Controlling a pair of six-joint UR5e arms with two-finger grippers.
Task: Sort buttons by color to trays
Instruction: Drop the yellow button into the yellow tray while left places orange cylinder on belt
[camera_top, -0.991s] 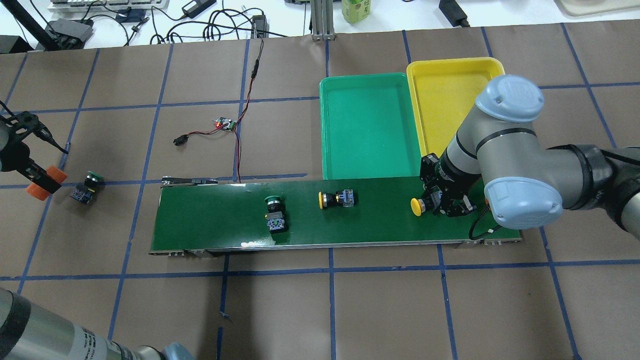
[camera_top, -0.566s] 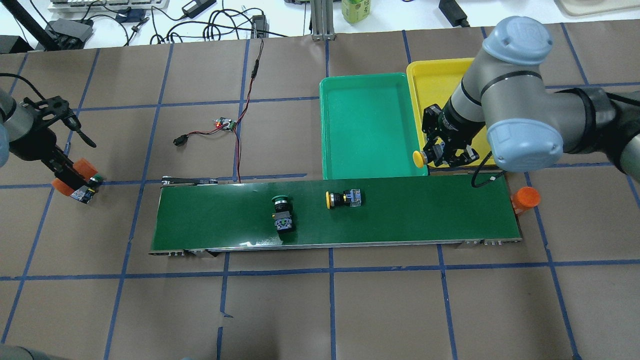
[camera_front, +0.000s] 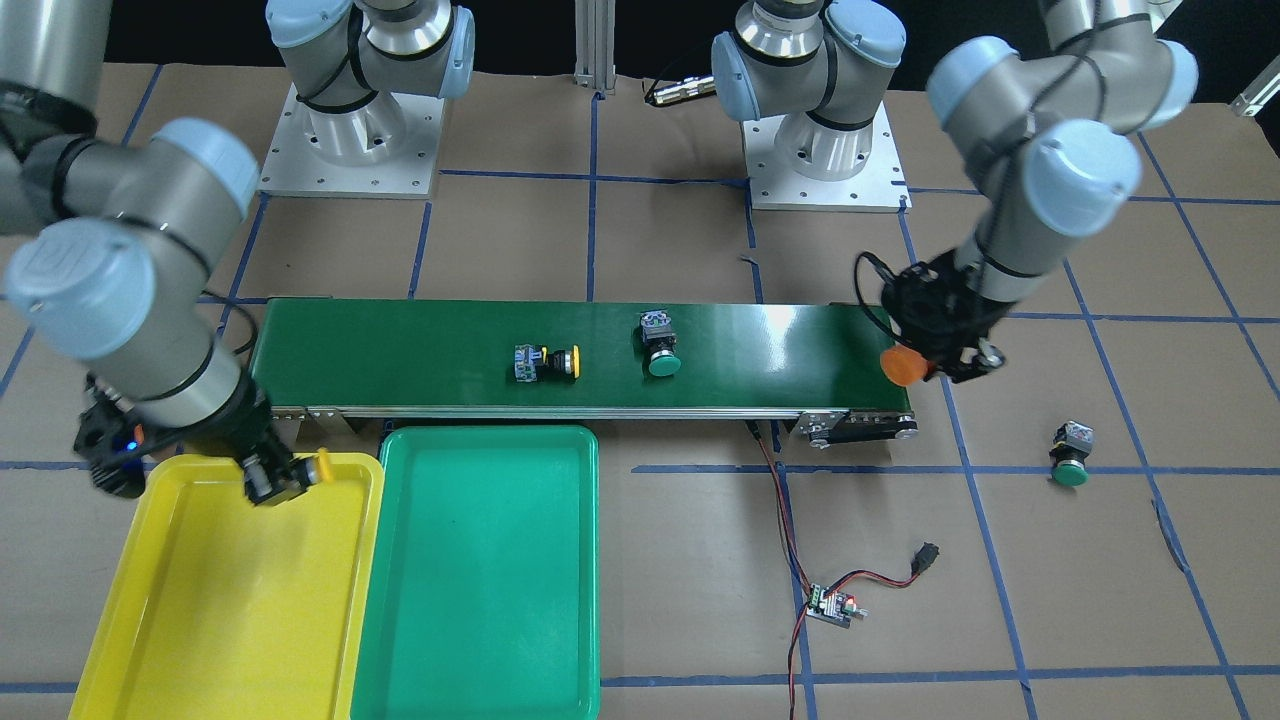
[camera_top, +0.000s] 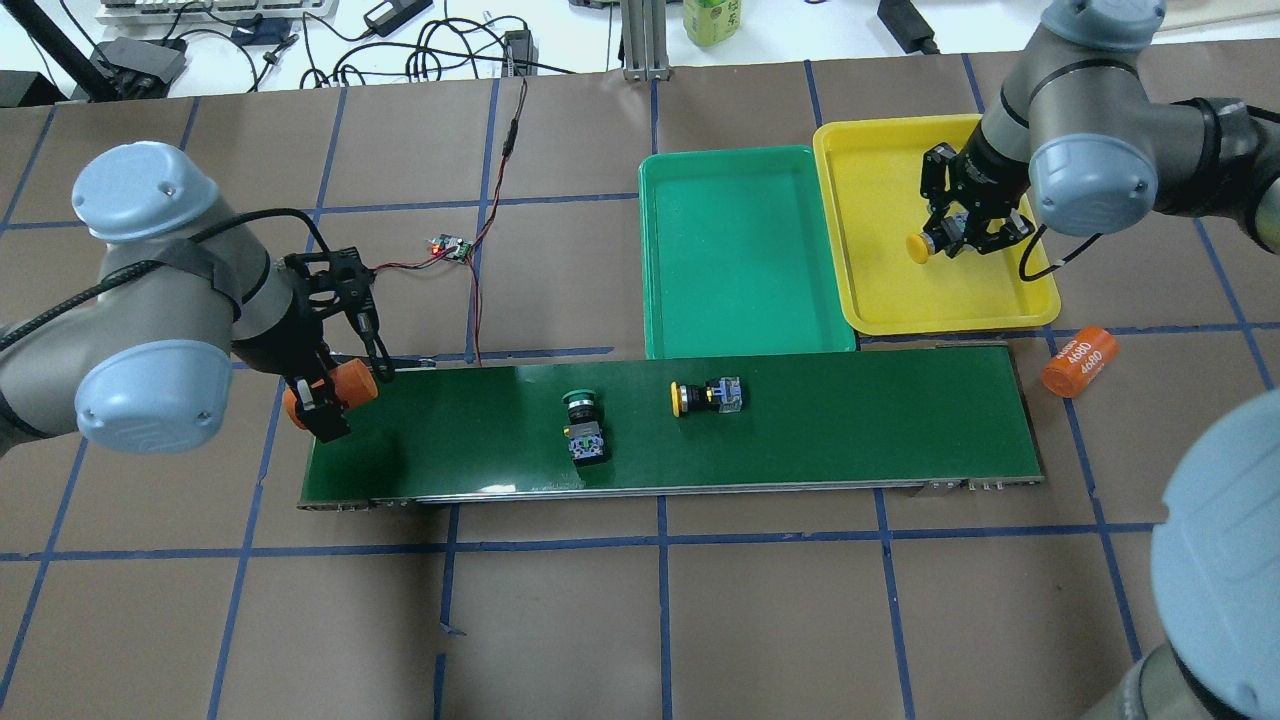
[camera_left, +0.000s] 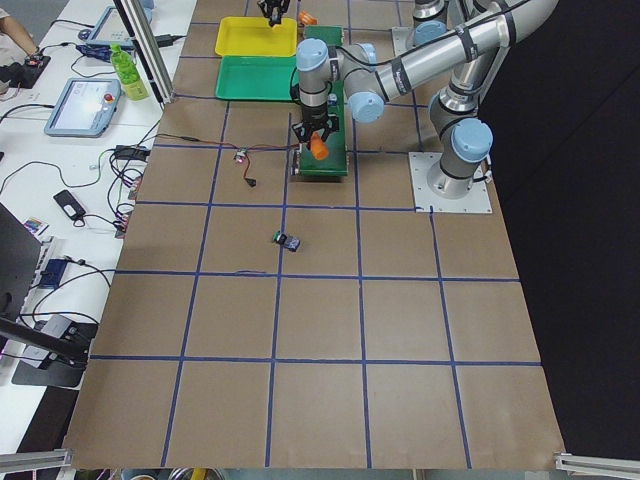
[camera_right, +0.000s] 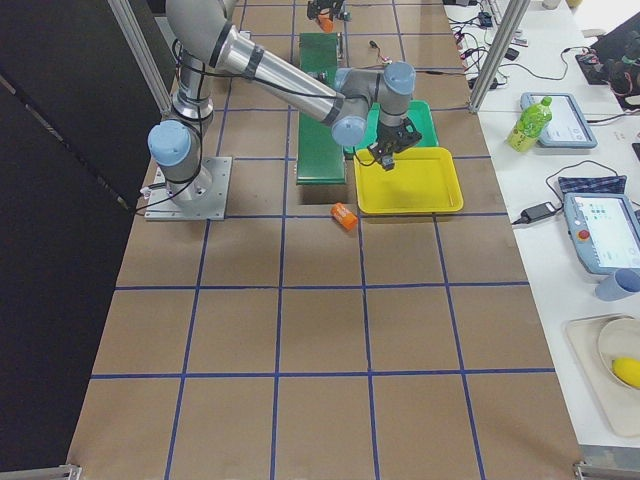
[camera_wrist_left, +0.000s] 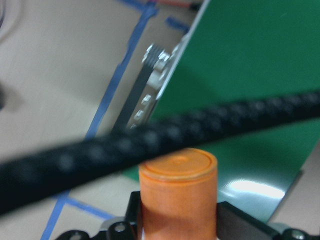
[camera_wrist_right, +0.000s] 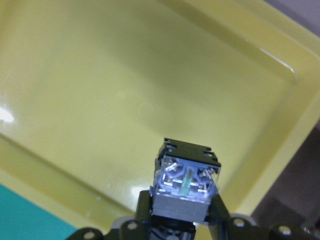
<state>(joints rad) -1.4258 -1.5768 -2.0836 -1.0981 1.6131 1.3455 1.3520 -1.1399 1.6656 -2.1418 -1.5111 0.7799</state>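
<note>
The counter (camera_top: 560, 620), papered brown with a blue tape grid, carries a dark-green conveyor belt (camera_top: 850, 440). A green tray (camera_top: 740, 250) and a yellow tray (camera_top: 880, 200) sit side by side along the belt's far edge. 1 orange cylinder (camera_top: 1080, 361) lies near the belt's end by the yellow tray. 1 green button (camera_front: 1071, 455) and a small circuit board (camera_top: 451, 247) lie towards the other end.

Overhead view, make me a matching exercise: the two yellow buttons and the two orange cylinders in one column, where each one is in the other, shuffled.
Things
1. held yellow button
2. loose yellow button
3. held orange cylinder
4. loose orange cylinder

Places
a. lying on the brown paper near the yellow tray
b. in the air over the yellow tray
c. lying on the belt beside a green button
d. at the belt's end far from the trays

Pairs: 1-b, 2-c, 3-d, 4-a
</note>
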